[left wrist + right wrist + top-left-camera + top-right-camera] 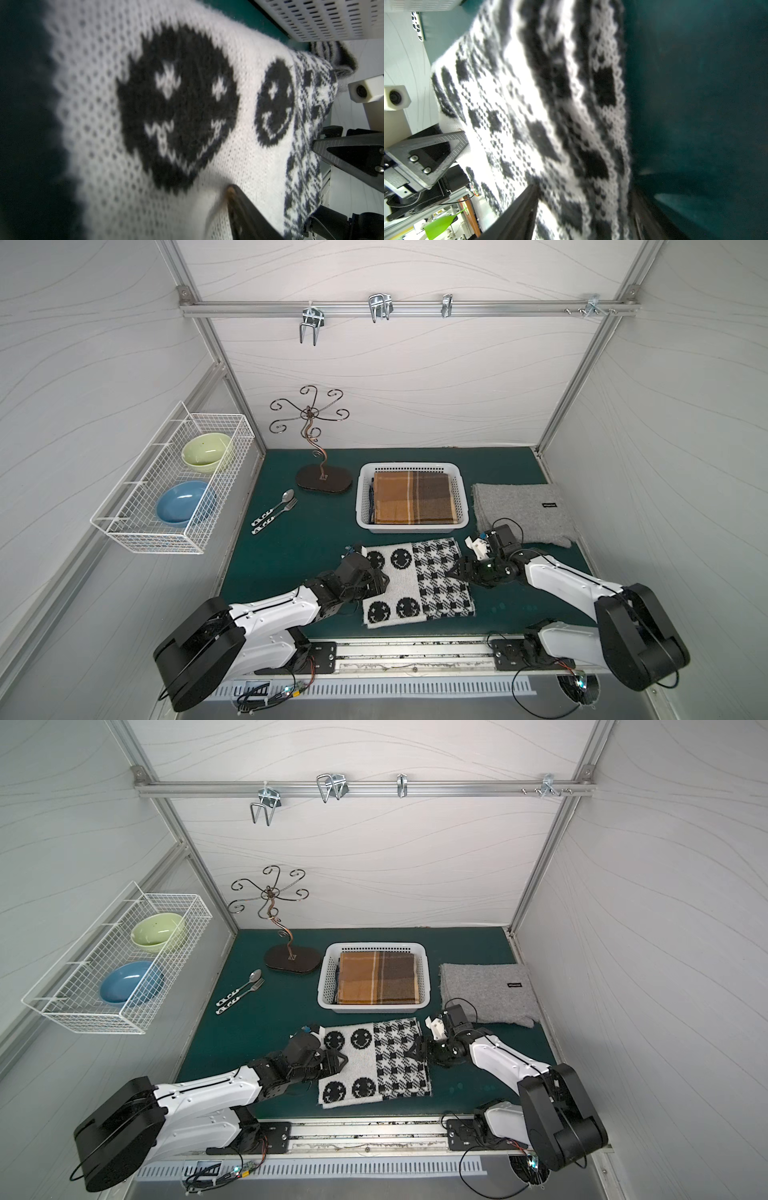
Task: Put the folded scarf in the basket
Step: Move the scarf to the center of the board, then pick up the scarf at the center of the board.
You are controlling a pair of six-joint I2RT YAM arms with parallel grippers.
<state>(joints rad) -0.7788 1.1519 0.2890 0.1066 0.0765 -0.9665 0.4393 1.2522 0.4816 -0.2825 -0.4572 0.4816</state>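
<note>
Task item: the folded black-and-white knit scarf [415,585] lies flat on the green mat [291,556], on the near side of the basket [411,527] and not in it.
Far edge: only a narrow strip of mat separates the scarf from the basket's front wall.
Near edge: it runs close to the mat's front border.
Room to the left: open mat reaches out to the spoon and fork [274,510]. The metal stand [323,483] sits farther back, beside the basket.
Room to the right: there is bare mat beside the scarf. The grey folded cloth [523,514] lies farther back, just beside the basket, and the right arm's wrist overlaps its near corner in both top views.
Left pincer: the left gripper [384,578] is at the scarf's left edge with its jaws parted. In the wrist view one finger [239,207] presses the top of the knit and its mate is hidden. Nothing is lifted.
Right pincer: the right gripper [451,572] is at the right edge with its jaws wide. One finger [521,214] is over the knit and the other, blurred, is outside the edge. It holds nothing.
Basket contents: a folded brown plaid cloth [413,497] covers most of the floor.
Wall container: the white wire rack [145,537] holds a green bowl [206,450] and a blue bowl [185,502].
</note>
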